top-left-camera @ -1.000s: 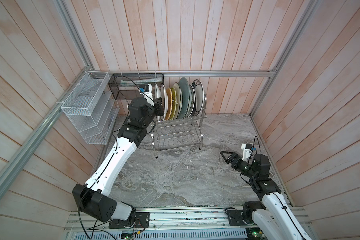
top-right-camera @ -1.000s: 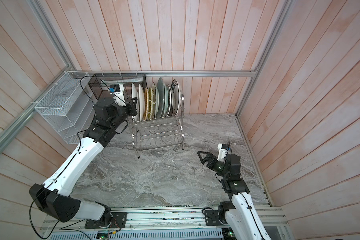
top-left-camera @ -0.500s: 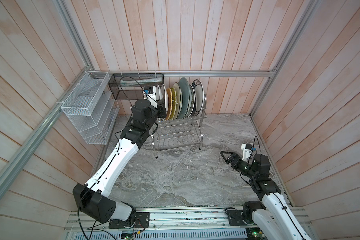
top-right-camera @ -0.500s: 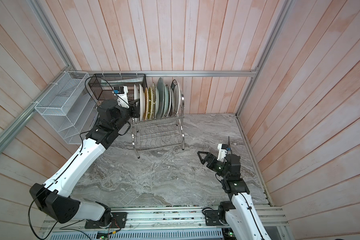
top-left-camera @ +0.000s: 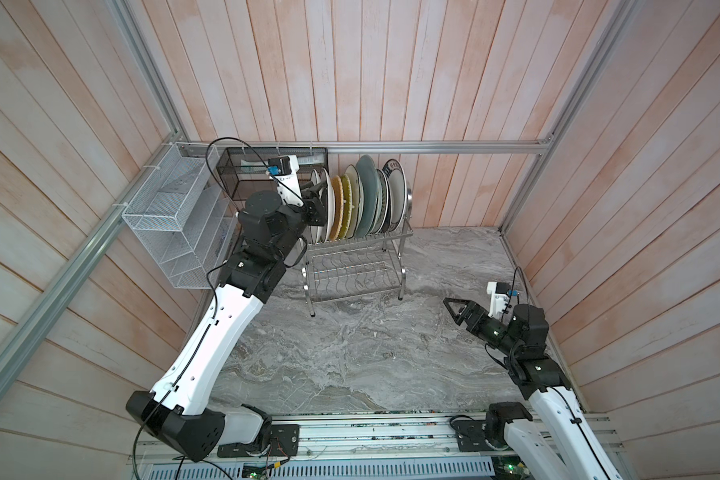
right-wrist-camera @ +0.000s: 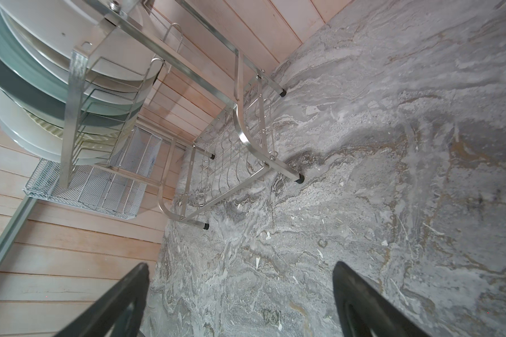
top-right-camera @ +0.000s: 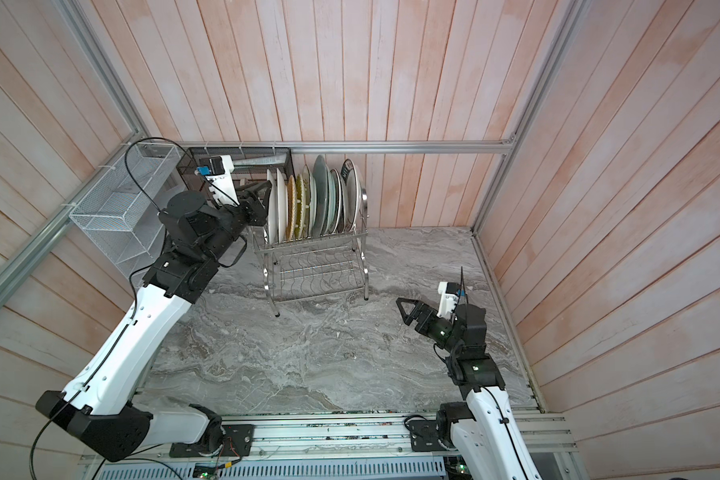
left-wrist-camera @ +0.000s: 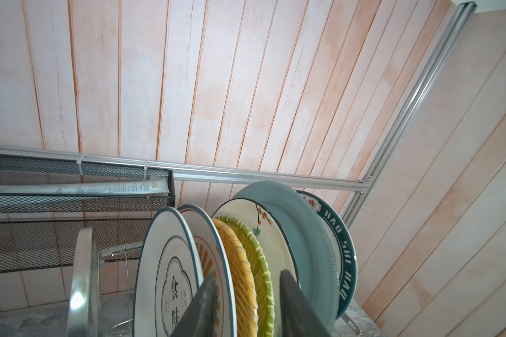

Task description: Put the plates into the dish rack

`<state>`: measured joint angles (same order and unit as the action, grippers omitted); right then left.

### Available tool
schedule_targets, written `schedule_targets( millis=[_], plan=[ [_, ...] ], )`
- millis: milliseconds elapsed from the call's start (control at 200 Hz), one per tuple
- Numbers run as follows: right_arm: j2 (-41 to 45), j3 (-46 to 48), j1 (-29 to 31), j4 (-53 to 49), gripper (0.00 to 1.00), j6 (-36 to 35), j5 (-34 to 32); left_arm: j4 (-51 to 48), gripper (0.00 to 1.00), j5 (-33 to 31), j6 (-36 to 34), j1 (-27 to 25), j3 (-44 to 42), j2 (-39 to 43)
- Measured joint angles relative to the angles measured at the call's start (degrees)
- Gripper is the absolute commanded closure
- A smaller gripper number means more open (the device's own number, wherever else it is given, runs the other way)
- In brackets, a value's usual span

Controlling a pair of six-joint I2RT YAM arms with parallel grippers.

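Several plates (top-left-camera: 362, 199) stand on edge in a row in the upper tier of the steel dish rack (top-left-camera: 352, 268), seen in both top views (top-right-camera: 312, 199). My left gripper (top-left-camera: 316, 194) is at the row's left end, beside the blue-ringed white plate (left-wrist-camera: 170, 262). Its jaws stand apart and hold nothing, and the left wrist view shows the orange and yellow woven plates beyond the gap (left-wrist-camera: 249, 274). My right gripper (top-left-camera: 454, 309) hovers open and empty over the marble floor, well to the right of the rack (right-wrist-camera: 246, 131).
A white mesh organizer (top-left-camera: 175, 220) hangs on the left wall. A black mesh basket (top-left-camera: 242, 174) holding a tube hangs on the back rail, just behind the left gripper. The rack's lower tier (top-right-camera: 319, 270) holds nothing. Wooden walls close in on three sides.
The left gripper's jaws have parted from shut, and the wrist has shifted slightly up and back at the rack's left end. The right arm has moved slightly.
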<state>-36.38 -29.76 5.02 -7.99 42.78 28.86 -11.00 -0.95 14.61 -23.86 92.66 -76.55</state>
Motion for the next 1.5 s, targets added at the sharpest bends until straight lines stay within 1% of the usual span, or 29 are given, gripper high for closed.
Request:
schedule_targets(
  millis=[85,135,165,250,260,265,270,275,285,390,510,600,675,775,885,1000,1115,1180,1300,1380,1500],
  plan=[
    [0.3,-3.0,0.0,-0.9,0.02,-1.4,-1.2,0.0,0.57,1.3,0.5,0.2,-0.8,3.3],
    [0.2,-4.9,0.0,-1.2,0.02,-2.1,-2.1,0.5,0.53,2.3,1.1,0.3,-3.4,6.6],
    [0.0,-6.2,0.0,-1.4,0.02,-2.5,-2.8,0.7,0.48,2.9,1.4,0.4,-5.3,8.7],
    [-1.1,-9.6,0.0,-1.7,0.02,-3.8,-5.7,1.4,0.26,5.0,2.0,0.4,-13.4,16.4],
    [-1.2,-9.9,0.0,-1.7,0.02,-3.9,-6.1,1.4,0.19,5.3,2.6,0.4,-14.5,17.3],
    [-1.3,-10.0,0.0,-1.7,0.02,-4.0,-6.3,1.4,0.11,5.3,2.9,0.4,-15.2,17.9],
    [-1.4,-10.3,0.1,-1.7,0.02,-4.0,-6.6,1.4,0.06,5.4,2.8,0.4,-15.5,18.1],
    [-1.4,-10.3,0.1,-1.6,0.02,-4.1,-6.8,1.3,0.03,5.5,2.5,0.4,-16.2,18.8],
    [-1.5,-10.6,0.1,-1.5,0.02,-4.3,-7.3,1.4,0.01,5.5,2.6,0.4,-17.2,19.7],
    [-2.4,-11.8,0.1,-0.6,0.02,-6.5,-13.9,0.0,0.00,4.9,4.2,0.4,-27.3,28.3],
    [-3.3,-10.1,0.1,2.3,0.02,-10.3,-21.3,-2.2,0.00,1.9,6.6,0.5,-37.6,36.9],
    [-3.2,-4.3,0.1,8.8,0.02,-13.6,-25.7,-2.4,0.00,-1.9,9.7,0.5,-45.7,41.9],
    [-3.1,1.6,0.1,13.9,0.02,-16.3,-29.2,-2.1,0.00,-6.0,12.6,0.5,-52.3,43.8],
    [-3.5,9.1,0.1,21.1,0.02,-20.0,-35.0,-0.8,0.00,-14.1,16.4,0.9,-60.3,42.2],
    [-7.0,13.0,-0.4,27.7,0.02,-23.8,-40.5,1.7,0.00,-22.7,18.9,3.1,-64.4,34.7],
    [-12.0,15.3,-2.4,35.1,0.02,-26.4,-42.9,9.7,0.00,-30.2,18.8,5.4,-67.0,28.7],
    [-15.7,18.8,-4.0,43.1,0.02,-28.6,-44.0,20.5,0.00,-35.9,15.4,8.8,-70.7,25.0],
    [-18.4,20.4,-4.8,46.8,0.02,-29.6,-44.2,26.9,0.00,-37.0,13.3,11.8,-73.7,22.8],
    [-24.9,22.4,-7.3,54.9,0.02,-30.6,-44.1,40.2,0.00,-36.7,9.6,17.2,-81.0,18.2],
    [-29.2,23.8,-8.4,60.1,0.02,-30.6,-44.1,49.1,0.00,-36.3,6.6,18.3,-85.0,13.2],
    [-33.4,23.8,-8.8,65.3,0.02,-32.0,-44.0,60.2,0.00,-32.5,1.1,18.9,-87.3,7.2]
  ],
)
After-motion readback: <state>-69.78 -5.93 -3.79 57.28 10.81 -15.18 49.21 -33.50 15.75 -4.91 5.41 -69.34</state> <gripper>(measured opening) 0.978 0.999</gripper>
